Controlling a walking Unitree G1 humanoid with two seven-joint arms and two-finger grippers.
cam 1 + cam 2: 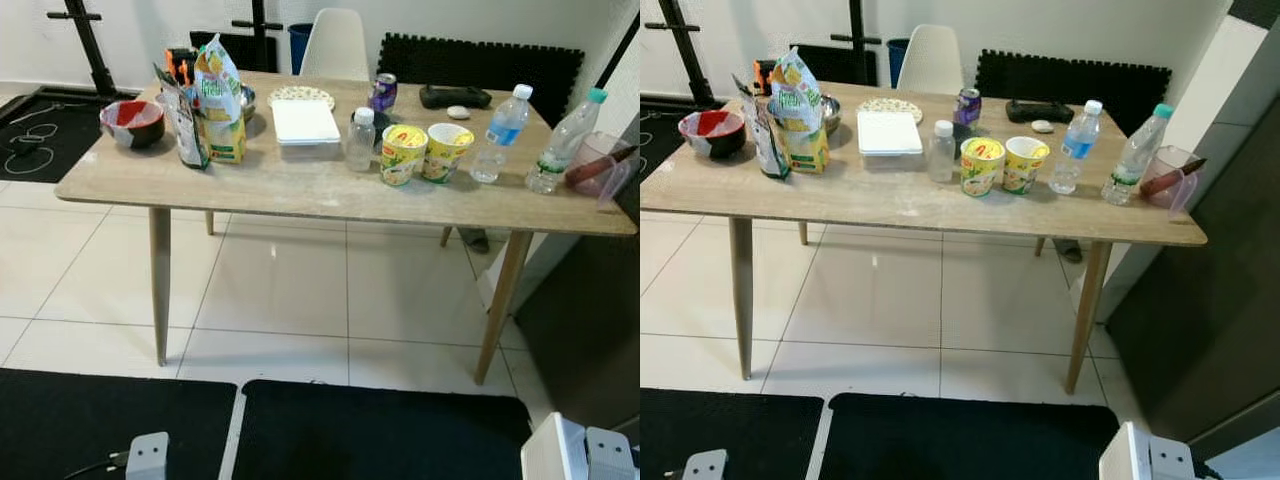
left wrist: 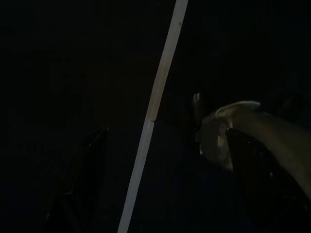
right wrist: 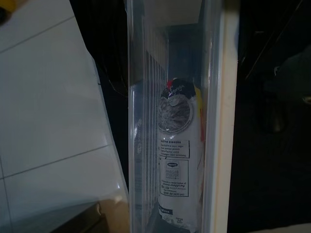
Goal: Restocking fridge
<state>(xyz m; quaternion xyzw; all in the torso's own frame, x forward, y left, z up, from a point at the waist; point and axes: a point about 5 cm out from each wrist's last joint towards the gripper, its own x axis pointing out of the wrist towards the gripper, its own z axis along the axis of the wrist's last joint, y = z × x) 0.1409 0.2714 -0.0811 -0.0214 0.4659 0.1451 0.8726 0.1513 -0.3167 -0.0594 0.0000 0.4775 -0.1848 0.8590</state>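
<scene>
Black fingers of left gripper (image 2: 160, 179) spread, empty, hanging in shade; dark wrist view barely legible. Right gripper: finger state cannot tell. Its wrist view: white food packet in clear plastic box. Water bottles (image 1: 503, 132) on wooden table (image 1: 300, 185): light, smooth, slippery; grasp mid-body. Noodle cups (image 1: 402, 154) crushable. Fridge interior hidden.

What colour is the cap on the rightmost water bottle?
Teal-green cap; clearest in the right eye view.
</scene>
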